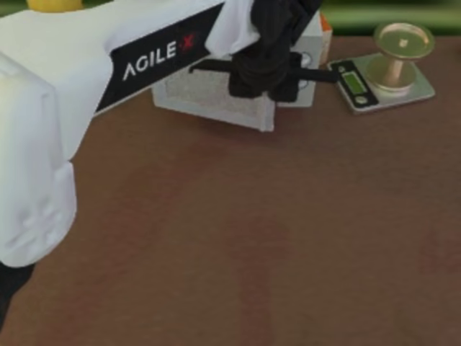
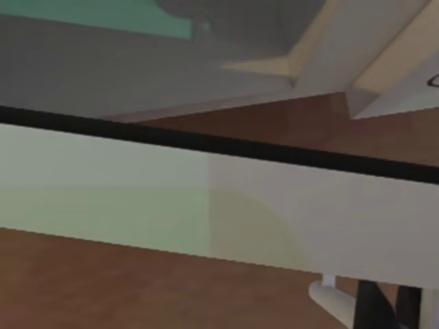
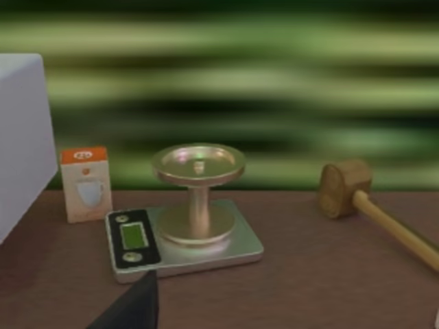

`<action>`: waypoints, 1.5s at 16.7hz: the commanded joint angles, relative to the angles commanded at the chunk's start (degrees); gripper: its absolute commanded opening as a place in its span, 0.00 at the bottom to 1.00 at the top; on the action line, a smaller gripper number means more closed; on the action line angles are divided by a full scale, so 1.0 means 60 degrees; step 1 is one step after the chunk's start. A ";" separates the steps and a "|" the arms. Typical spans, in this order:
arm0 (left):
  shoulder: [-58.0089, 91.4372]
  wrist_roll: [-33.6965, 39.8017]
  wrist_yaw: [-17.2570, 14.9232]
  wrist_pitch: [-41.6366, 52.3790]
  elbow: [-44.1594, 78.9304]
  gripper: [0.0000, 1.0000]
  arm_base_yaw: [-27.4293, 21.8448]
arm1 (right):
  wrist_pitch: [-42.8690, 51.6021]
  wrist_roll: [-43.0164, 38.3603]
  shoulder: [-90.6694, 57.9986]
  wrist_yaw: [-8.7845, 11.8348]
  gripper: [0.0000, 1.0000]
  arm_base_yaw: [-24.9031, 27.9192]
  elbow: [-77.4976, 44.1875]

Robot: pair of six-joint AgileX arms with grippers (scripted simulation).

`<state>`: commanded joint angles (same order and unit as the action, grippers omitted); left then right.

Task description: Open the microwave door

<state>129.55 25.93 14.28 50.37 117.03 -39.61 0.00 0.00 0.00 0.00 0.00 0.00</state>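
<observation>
Brown wooden bench (image 1: 288, 238), mostly bare. White left arm (image 1: 65, 94) stretched from the near left across to the far middle. Small white microwave (image 1: 311, 52) at the far edge, largely hidden under that arm. Microwave door (image 1: 209, 99) facing the near side, speckled grey window showing, its right edge seemingly swung a little out from the oven front. Black left gripper (image 1: 265, 72) right over the door's upper right part, close against it; released or clenched, cannot tell. A pale panel with a black top edge across the left wrist view.

Grey kitchen scale (image 1: 360, 90) just to the right of the microwave, green display lit. Wooden mallet (image 3: 353, 192) lying well apart from the scale. Brass spool (image 1: 400, 45) upright on the scale. Orange-and-white carton (image 3: 86, 184) upright between microwave and scale. Right gripper (image 3: 130, 308) only a dark wedge in its own wrist view, state not to be told.
</observation>
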 joint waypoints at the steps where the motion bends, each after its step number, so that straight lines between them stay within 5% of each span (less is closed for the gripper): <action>1: 0.0000 0.0000 0.0000 0.0000 0.0000 0.00 0.0000 | 0.0000 0.0000 0.0000 0.0000 1.00 0.0000 0.0000; 25: -0.1024 -0.1003 -0.0503 -0.0886 -0.1687 0.00 0.0114 | 0.0000 0.0000 0.0000 0.0000 1.00 0.0000 0.0000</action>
<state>123.41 19.91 11.27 45.05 106.90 -38.93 0.00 0.00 0.00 0.00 0.00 0.00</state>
